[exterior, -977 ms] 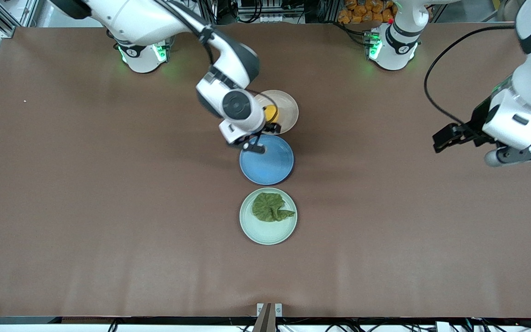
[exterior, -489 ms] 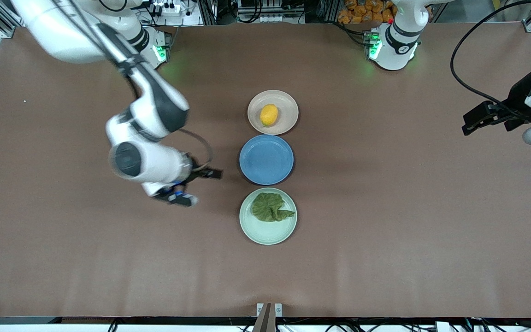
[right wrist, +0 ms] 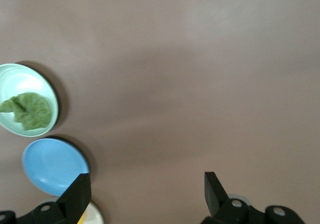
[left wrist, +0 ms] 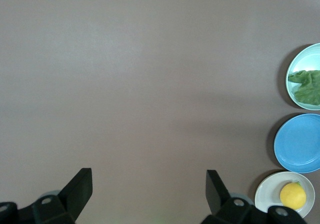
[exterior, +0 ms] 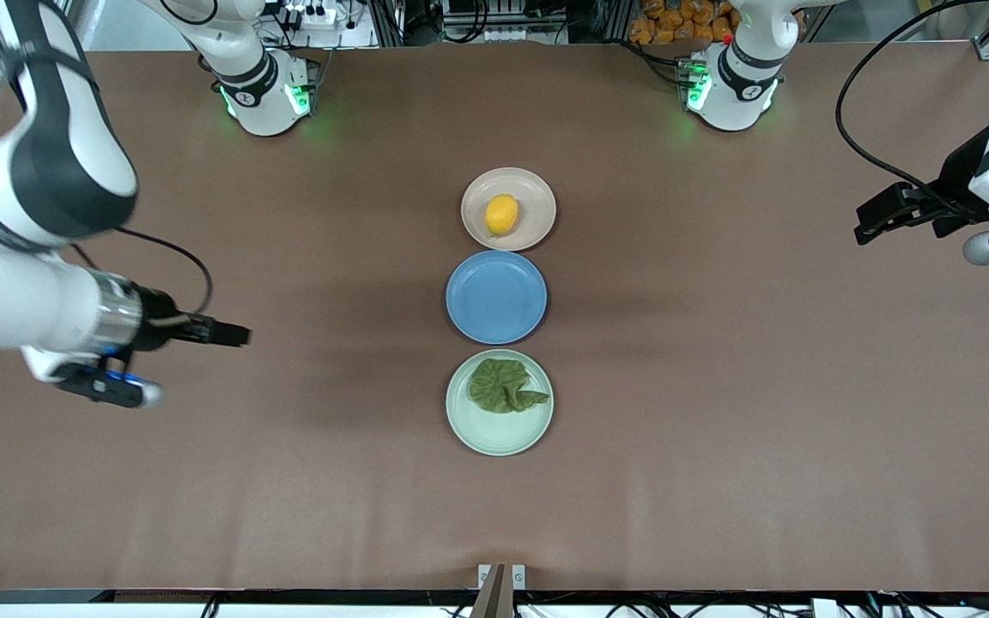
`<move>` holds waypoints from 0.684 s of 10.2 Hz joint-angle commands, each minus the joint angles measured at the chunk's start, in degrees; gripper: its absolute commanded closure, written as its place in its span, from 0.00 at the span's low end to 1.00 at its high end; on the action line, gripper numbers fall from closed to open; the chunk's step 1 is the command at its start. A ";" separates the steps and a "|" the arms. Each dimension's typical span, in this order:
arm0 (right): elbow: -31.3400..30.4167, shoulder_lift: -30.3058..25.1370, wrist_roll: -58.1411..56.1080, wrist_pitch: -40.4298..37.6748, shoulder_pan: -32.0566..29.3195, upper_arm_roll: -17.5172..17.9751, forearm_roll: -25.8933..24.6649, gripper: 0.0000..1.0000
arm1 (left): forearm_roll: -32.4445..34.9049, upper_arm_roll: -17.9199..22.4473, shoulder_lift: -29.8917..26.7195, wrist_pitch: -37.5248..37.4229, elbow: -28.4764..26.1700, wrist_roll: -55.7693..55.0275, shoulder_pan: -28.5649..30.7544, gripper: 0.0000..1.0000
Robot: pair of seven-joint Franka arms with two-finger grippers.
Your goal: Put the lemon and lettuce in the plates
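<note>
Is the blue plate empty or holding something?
Empty: the blue plate shows only bare blue surface, between the lemon's plate and the lettuce's plate.

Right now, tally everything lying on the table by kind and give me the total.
Plates: 3, the beige-pink plate, the blue plate, the mint green plate
Lemon: 1, the lemon in the beige-pink plate
Lettuce: 1, the lettuce in the mint green plate
Total: 5
</note>
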 commanded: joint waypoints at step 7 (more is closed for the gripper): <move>4.92 -8.32 -8.89 -7.26 -4.24 -0.29 -3.73 0.00 | -0.17 -0.21 -1.07 -1.23 -0.56 4.01 0.47 0.00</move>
